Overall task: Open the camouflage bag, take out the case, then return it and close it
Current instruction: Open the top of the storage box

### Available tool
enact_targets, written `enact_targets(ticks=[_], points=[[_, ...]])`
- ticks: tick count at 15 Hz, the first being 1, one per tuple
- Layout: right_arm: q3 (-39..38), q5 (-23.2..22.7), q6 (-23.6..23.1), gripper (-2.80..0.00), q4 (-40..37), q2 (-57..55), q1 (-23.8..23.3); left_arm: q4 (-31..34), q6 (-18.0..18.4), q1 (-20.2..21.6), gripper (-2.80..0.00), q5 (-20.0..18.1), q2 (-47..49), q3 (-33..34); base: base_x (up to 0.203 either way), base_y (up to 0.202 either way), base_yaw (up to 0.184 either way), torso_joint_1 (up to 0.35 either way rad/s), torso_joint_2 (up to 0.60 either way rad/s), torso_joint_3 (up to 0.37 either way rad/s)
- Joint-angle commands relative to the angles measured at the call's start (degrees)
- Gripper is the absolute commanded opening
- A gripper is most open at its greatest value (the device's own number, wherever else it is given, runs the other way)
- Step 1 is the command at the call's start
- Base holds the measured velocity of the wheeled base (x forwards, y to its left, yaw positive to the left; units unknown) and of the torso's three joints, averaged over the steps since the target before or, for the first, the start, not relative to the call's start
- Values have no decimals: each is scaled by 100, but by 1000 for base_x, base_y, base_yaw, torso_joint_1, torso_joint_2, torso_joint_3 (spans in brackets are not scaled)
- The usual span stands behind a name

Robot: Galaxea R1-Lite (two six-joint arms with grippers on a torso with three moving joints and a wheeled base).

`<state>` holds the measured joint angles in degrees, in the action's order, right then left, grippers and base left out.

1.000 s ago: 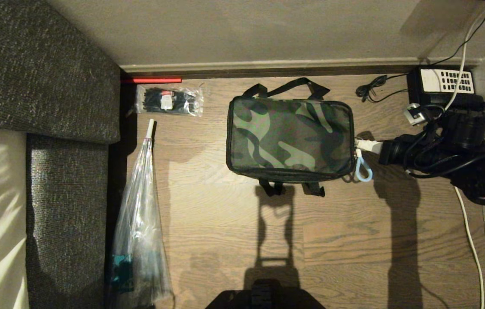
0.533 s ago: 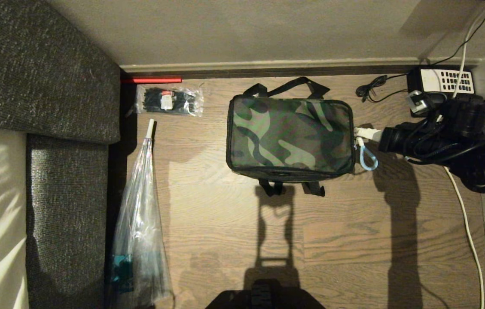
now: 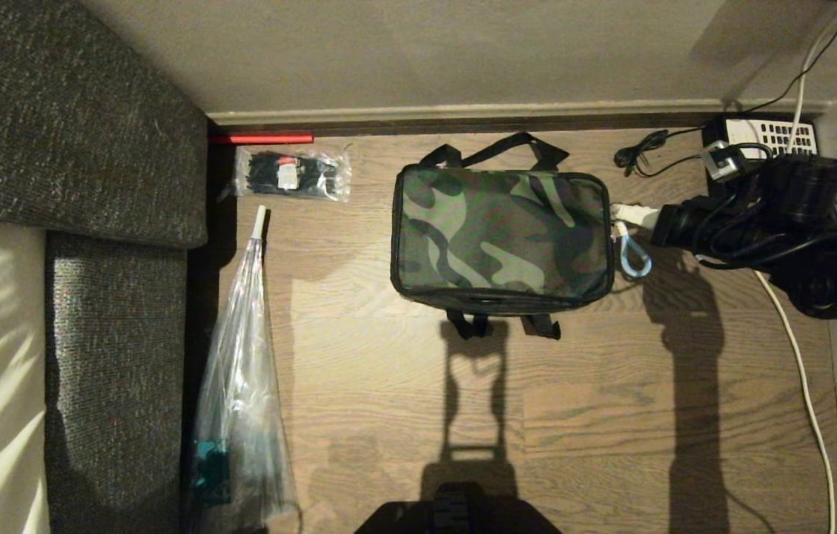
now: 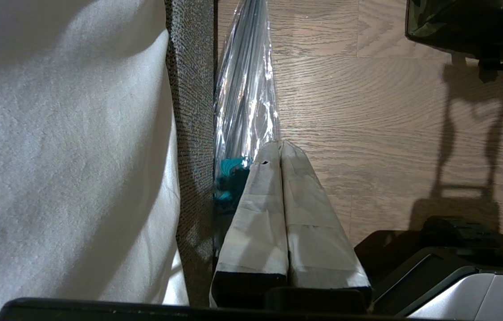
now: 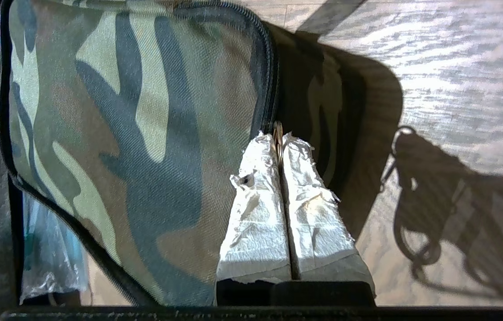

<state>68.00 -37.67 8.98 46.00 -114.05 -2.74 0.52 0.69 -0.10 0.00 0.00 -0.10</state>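
Head view is showing the bag (image 3: 501,231) lying zipped on the wooden floor (image 3: 611,415) near the wall, its camouflage lid facing up and black straps sticking out on the far and near sides. The right gripper (image 3: 624,214) is sitting at the bag's right end, touching it near the far corner, with a blue clip (image 3: 633,256) dangling just beside it. In the right wrist view, the padded jaws are pressing together on the thin metal ring pull (image 5: 278,136) of the zipper, right at the lid's edge where the black zipper line is running; the pull is poking out from between the white pads (image 5: 255,187). The case is not showing anywhere.

The left gripper (image 4: 280,147) is hanging parked by the sofa (image 4: 191,89), jaws pressed together on nothing, above a folded clear plastic umbrella (image 4: 247,89) lying along the sofa's edge.

Compared with a second ago, the right gripper is sitting farther toward the wall along the bag's right end, and the blue clip is hanging farther toward the wall with it. The arm is now covering more of the desk phone (image 3: 774,135) in the corner. The bag itself is lying in the same spot, lid closed as before.
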Motion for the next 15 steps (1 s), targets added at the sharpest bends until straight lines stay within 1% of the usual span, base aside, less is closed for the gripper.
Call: enact_targets(ticks=[1,4,7,8,11,14,15], points=[[196,-7,7,-280,39,-116,-3,0,1,1,-280,0,0,1,0,0,0,0,0,0],[559,13,37,-280,30,-264,-7,0,1,1,-280,0,0,1,0,0,0,0,0,0],[905,31,324,-280,28,-367,2,0,1,1,-280,0,0,1,0,0,0,0,0,0],[990,101,397,-280,37,-408,2,0,1,1,-280,0,0,1,0,0,0,0,0,0],[1326,214,447,-280,21,-557,2,0,1,1,-280,0,0,1,0,0,0,0,0,0],[1589,290,607,-280,24,-639,8,0,1,1,-280,0,0,1,0,0,0,0,0,0],[1667,316,723,-280,26,-663,10,0,1,1,-280,0,0,1,0,0,0,0,0,0]])
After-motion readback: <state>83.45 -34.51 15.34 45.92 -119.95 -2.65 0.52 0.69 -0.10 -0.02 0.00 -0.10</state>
